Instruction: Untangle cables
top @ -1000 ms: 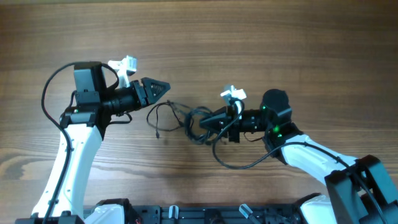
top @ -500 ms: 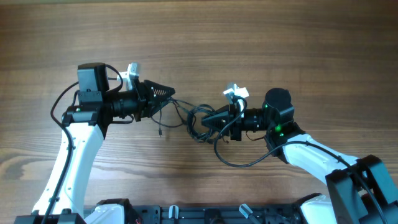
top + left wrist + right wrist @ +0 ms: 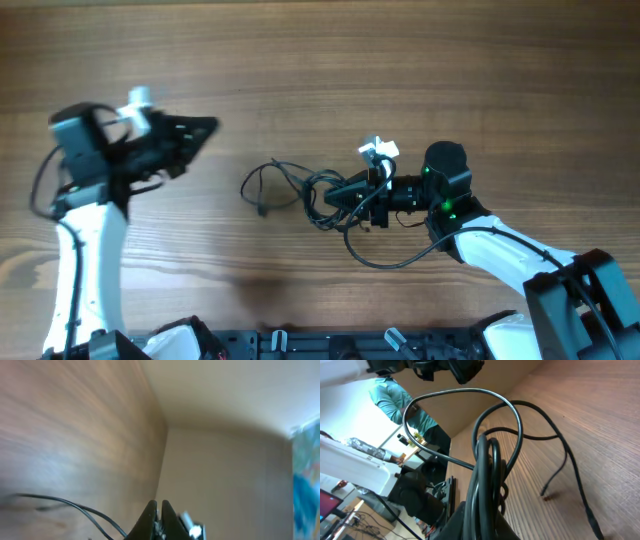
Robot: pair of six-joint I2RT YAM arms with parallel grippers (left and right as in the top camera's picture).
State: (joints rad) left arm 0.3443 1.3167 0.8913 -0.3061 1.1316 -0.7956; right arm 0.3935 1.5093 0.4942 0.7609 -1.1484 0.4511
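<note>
Cables [image 3: 312, 190]: black knot at middle of surface [image 3: 420, 60], right jaws pinching it, left jaws pressed together, seemingly empty, toward surface's left; step, teasing loops apart; next move likely needs left jaws seizing a loose strand.

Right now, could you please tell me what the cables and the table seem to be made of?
The cables: probably rubber or plastic sheathing, black, smooth, slightly glossy; a highlight runs along the loops. The table: wood or wood-look laminate, matte brown; grain streaks show.
</note>
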